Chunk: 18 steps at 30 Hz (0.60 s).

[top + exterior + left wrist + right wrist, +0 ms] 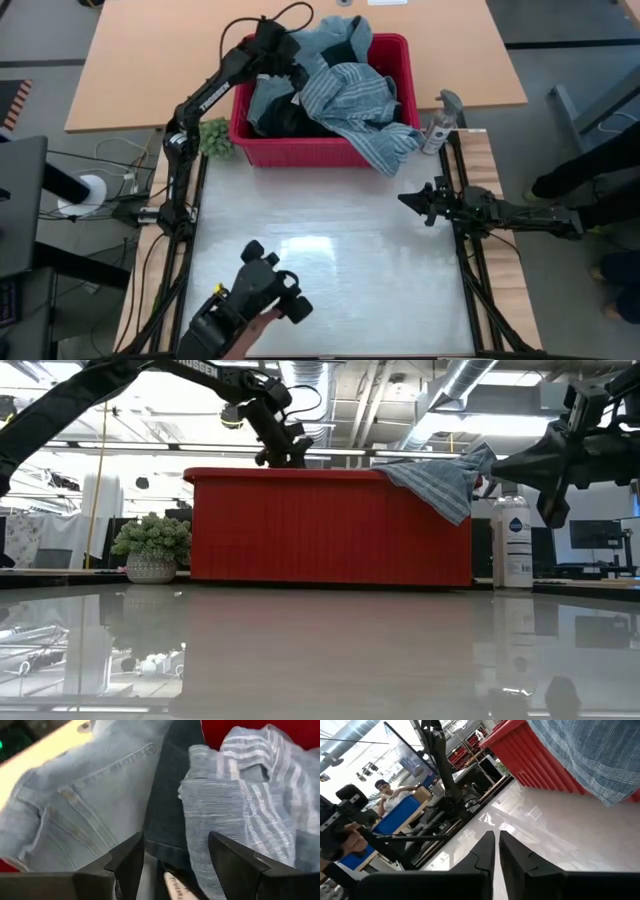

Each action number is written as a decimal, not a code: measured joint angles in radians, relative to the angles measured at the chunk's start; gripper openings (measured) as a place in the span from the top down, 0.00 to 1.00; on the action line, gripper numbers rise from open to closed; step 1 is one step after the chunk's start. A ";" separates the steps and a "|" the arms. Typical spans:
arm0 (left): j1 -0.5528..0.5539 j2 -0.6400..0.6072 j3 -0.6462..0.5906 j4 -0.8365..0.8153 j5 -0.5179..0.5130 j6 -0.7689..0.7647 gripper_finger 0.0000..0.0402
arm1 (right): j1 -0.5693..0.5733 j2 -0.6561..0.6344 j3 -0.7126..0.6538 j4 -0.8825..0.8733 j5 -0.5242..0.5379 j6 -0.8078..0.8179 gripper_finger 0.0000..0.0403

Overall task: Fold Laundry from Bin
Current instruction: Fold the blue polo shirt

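The red bin (300,152) stands at the table's far edge, heaped with laundry. A blue-grey striped shirt (362,105) spills over its near right rim. Light blue denim (75,805) and a dark garment (167,795) lie beside it. My left gripper (290,72) hovers open over the bin's far left part. In its wrist view (176,837) the fingers stand apart just above the dark garment and the shirt's edge (200,820). My right gripper (405,198) waits at the table's right side, pointing left, its fingers (497,836) almost together with nothing between them.
A spray bottle (440,122) stands right of the bin and a small potted plant (215,137) left of it. A person's hand holds a black device (262,295) at the table's near edge. Bare white tabletop (330,240) lies between the bin and that hand.
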 joint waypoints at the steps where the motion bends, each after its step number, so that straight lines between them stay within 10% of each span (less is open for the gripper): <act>1: 0.003 0.000 0.000 0.008 0.039 0.011 0.46 | 0.000 0.000 0.000 -0.001 0.001 0.009 0.84; 5: 0.006 0.005 0.000 0.030 0.183 0.019 0.38 | 0.000 0.000 0.000 -0.003 0.006 0.023 0.78; 18: -0.032 0.079 0.001 -0.066 0.169 0.018 0.22 | 0.000 0.000 0.001 -0.003 0.005 0.024 0.62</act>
